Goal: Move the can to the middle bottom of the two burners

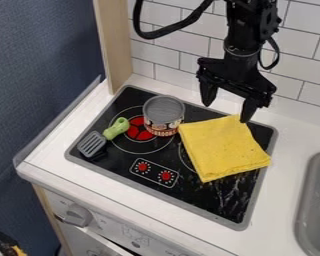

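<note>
Hanging down from the top of the view, over the back edge of the black cooktop (116,164), with the black gripper (227,113) right of the can (164,118). Holding the jaws spread, with a wide gap between the tips. Reaching down with one tip to the back edge of the yellow cloth (223,149) as seen; cannot tell whether touching it or just above.

Can see the can upright on the left burner (146,135), over its back right part in the view, covering some of the red pattern. Not yet at the middle bottom of the two burners.

Find the toy spatula (114,130) lying flat to the left of the can, with the green handle over the burner's left side, just beside the can, and the grey slotted head near the cooktop's left edge. Find the cloth folded to the right of the can, with one corner close to it, spread over most of the right burner (183,154).

Can make out two red dials (142,166) toward the front of the cooktop, between the burners. Can also see the white surface (279,220) around the cooktop, with a grey sink (311,200) at the right and white wall tiles (183,42) behind.
</note>
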{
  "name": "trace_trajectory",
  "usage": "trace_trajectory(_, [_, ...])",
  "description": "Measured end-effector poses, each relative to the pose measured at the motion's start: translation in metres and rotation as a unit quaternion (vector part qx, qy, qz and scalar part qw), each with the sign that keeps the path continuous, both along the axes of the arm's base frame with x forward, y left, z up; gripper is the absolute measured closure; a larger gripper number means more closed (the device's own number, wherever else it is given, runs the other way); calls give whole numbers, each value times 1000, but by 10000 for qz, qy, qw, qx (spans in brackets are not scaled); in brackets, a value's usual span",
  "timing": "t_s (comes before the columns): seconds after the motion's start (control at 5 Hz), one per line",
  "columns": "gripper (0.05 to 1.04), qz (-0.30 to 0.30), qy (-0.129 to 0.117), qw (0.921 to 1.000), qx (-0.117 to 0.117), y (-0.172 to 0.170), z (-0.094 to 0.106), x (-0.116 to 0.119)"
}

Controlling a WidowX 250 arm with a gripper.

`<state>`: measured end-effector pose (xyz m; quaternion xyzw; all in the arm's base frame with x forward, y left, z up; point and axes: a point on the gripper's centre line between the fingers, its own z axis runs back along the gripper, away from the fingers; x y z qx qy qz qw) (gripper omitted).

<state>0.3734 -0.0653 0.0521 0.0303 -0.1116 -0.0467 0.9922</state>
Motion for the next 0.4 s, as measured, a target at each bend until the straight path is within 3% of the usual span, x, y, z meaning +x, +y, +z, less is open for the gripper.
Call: trace_trajectory(0.4, [84,207,239,9994,-105,17,-17,1])
